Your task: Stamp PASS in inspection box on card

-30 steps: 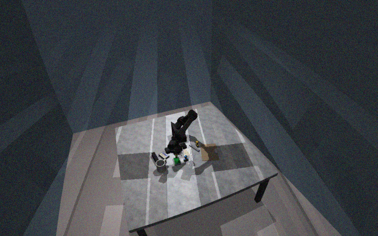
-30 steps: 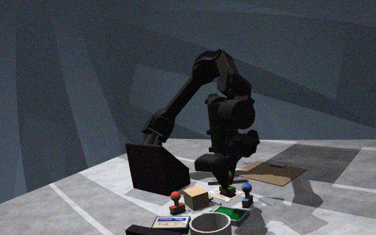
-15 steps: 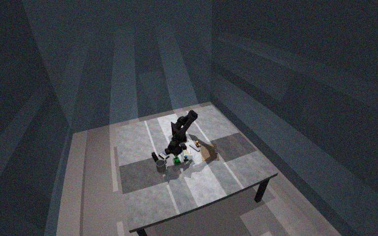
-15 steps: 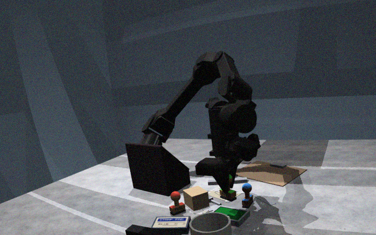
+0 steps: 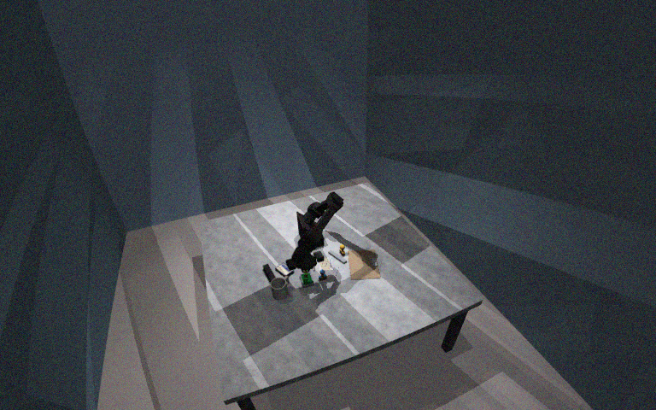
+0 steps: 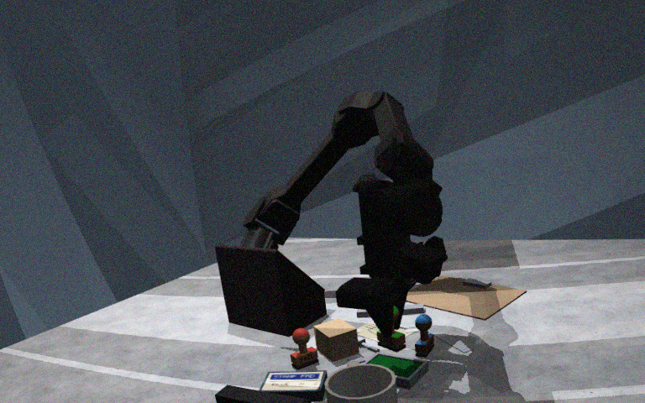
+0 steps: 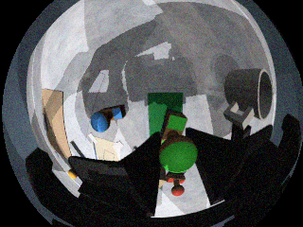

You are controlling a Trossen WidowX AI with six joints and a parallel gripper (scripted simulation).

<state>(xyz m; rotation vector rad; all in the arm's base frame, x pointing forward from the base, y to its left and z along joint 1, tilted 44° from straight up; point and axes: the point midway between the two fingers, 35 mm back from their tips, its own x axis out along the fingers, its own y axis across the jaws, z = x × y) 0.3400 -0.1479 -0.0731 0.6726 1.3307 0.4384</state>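
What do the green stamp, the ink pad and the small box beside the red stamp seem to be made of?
Green stamp, held in the gripper: a smooth, shiny green knob, maybe plastic or painted wood, on a brown base that looks like wood. Ink pad: a flat matte green surface, probably felt or foam, in a grey tray. Box: plain tan matte faces, likely cardboard or bare wood.

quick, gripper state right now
Gripper: closed on the green stamp, holding it by the handle.
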